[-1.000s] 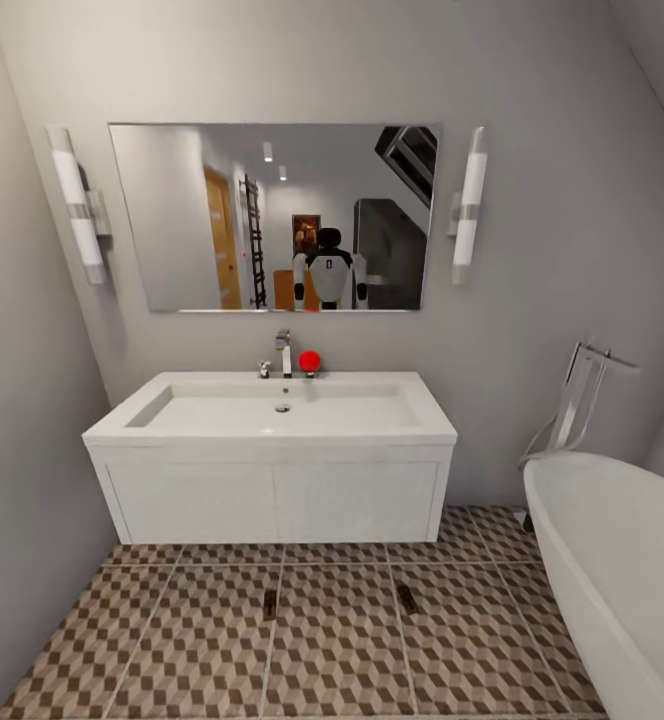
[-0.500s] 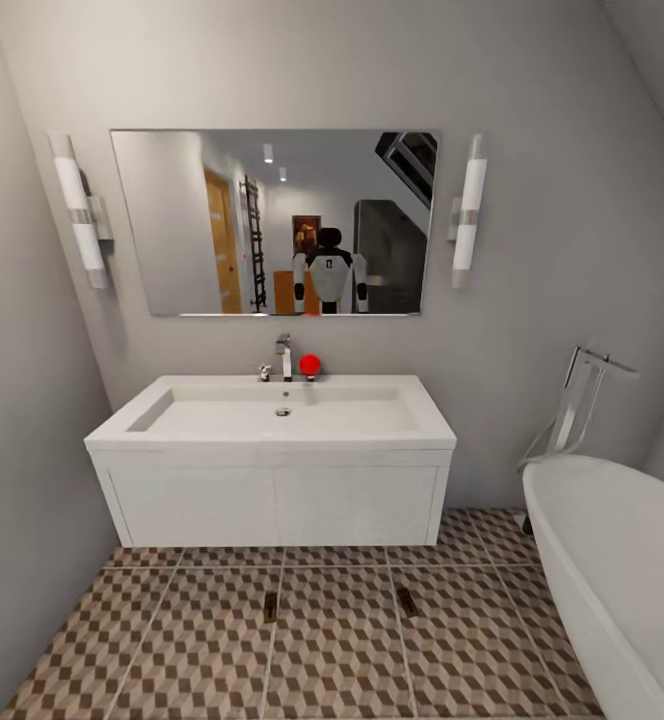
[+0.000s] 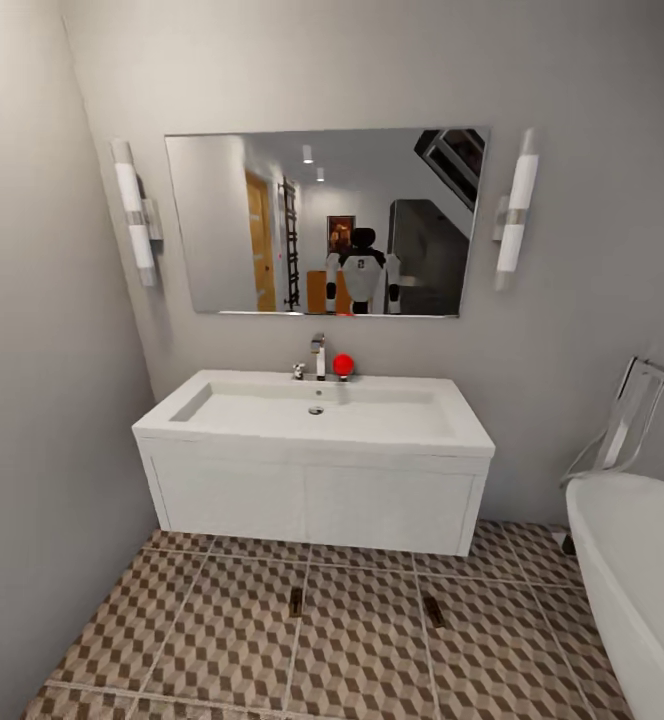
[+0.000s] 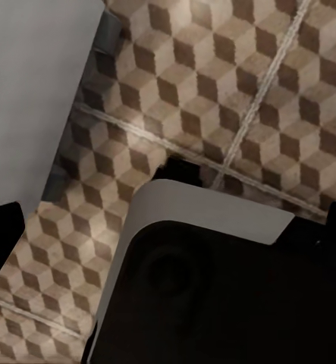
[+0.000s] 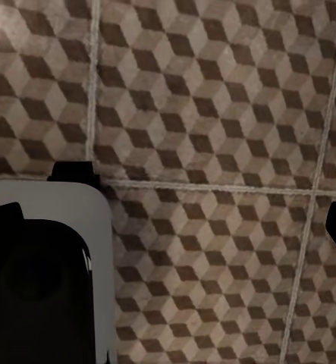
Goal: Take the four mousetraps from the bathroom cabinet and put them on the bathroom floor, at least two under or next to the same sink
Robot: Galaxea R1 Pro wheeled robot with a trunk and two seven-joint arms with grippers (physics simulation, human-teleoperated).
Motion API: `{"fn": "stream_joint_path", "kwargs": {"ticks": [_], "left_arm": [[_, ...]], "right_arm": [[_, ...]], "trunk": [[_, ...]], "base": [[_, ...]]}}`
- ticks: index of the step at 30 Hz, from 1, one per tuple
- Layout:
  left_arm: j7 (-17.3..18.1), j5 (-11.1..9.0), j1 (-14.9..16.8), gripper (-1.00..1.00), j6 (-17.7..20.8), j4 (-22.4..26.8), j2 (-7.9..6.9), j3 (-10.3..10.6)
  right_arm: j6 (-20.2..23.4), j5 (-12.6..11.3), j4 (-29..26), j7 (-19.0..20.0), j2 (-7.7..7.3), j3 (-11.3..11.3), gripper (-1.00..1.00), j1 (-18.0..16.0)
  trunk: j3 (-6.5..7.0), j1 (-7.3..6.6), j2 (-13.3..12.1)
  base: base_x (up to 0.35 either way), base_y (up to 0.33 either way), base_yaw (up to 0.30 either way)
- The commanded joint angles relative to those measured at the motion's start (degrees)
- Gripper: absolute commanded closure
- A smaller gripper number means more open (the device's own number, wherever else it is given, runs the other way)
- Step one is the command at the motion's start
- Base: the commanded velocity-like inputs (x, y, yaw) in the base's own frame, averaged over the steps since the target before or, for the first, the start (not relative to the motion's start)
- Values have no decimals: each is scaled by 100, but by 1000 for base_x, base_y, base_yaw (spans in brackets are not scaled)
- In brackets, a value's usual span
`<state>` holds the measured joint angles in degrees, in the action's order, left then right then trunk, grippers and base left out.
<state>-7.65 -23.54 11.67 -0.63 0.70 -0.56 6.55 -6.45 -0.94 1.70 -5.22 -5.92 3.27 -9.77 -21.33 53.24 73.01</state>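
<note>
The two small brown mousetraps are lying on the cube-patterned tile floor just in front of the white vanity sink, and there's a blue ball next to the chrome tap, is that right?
Not quite: the ball beside the chrome tap is red, not blue, as the head view shows. The rest holds: two small brown mousetraps lie on the cube-patterned tile floor just in front of the white vanity sink.
</note>
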Motion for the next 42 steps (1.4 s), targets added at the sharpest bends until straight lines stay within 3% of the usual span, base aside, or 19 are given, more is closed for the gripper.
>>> {"fn": "stream_joint_path", "kwargs": {"ticks": [1,30,42], "left_arm": [[-14,-50,3,-100,-7,-1,3,48],[0,-80,3,-100,-7,-25,31,40],[0,-81,2,-100,-7,-26,109,40]], "right_arm": [[-32,-8,17,-15,1,33,-100,-7],[-38,5,14,-15,3,33,-100,-7],[-41,14,14,-15,10,36,-100,-7]], "trunk": [[-6,0,4],[-6,0,4],[-6,0,4]], "base": [[0,0,278],[0,0,283],[0,0,284]]}}
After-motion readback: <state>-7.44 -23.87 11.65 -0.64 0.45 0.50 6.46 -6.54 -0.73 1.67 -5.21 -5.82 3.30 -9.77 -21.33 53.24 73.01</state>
